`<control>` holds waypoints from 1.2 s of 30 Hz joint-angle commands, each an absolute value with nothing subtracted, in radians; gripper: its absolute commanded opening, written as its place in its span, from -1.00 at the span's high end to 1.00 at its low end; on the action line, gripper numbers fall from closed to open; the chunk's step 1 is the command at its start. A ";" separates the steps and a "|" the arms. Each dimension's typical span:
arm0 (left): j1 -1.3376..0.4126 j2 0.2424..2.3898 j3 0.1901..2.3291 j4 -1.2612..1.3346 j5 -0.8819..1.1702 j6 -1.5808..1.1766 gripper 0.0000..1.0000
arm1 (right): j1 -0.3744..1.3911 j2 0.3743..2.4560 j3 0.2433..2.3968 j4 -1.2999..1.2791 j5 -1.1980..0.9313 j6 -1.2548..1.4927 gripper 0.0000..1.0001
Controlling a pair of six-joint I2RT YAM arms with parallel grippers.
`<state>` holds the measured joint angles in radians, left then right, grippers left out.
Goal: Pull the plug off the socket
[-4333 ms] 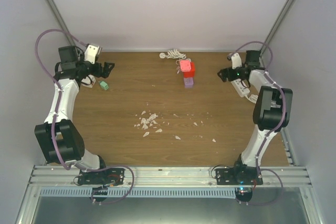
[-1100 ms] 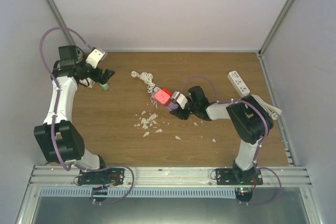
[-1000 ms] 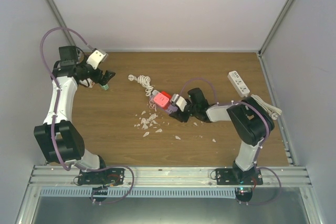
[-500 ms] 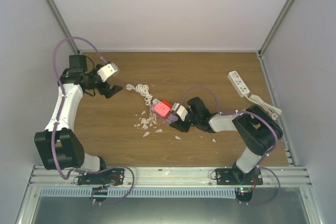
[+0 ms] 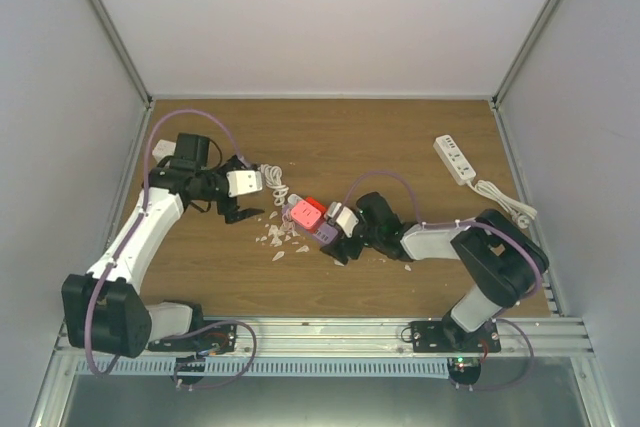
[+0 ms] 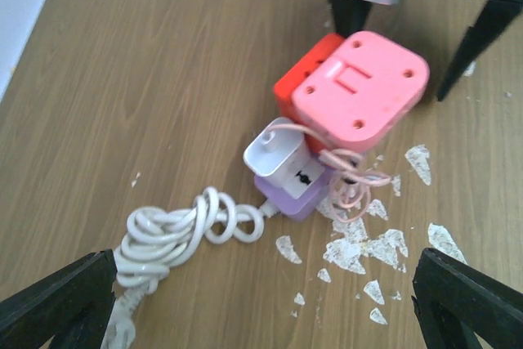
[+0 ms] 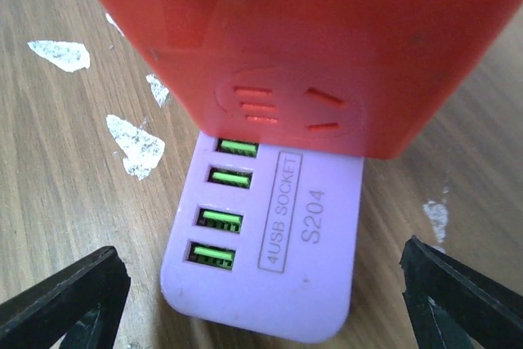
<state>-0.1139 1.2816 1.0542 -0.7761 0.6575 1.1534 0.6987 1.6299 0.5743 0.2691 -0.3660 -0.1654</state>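
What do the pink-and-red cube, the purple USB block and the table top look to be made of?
The pink-and-red cube looks like moulded plastic: a smooth matte shell with rounded corners and recessed slots. The purple USB block is probably plastic too, with a satin face bearing lettering. The table top shows wood grain, possibly laminate; I cannot tell which.

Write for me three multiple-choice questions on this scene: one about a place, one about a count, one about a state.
1. Where on the table does the white power strip lie?
A. far right
B. near left corner
C. in the middle

2. How many green USB ports does the purple socket show?
A. two
B. four
C. six

3. How is the left pincer?
A. open, empty
B. shut, empty
C. shut on the strip

Answers: A, the top view shows it by the right wall; B, four green slots show in the right wrist view; A, its jaws stand wide apart, gripping nothing.
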 commanded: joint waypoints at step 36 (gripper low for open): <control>-0.257 1.189 0.851 -0.536 0.668 1.114 -0.97 | 0.762 1.693 0.642 0.588 -0.273 -0.143 -0.57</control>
<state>-0.2455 1.2285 0.8764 -0.5865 0.6666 1.1034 0.7528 1.6890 0.6277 0.5488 -0.3042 -0.1188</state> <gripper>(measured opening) 0.985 0.811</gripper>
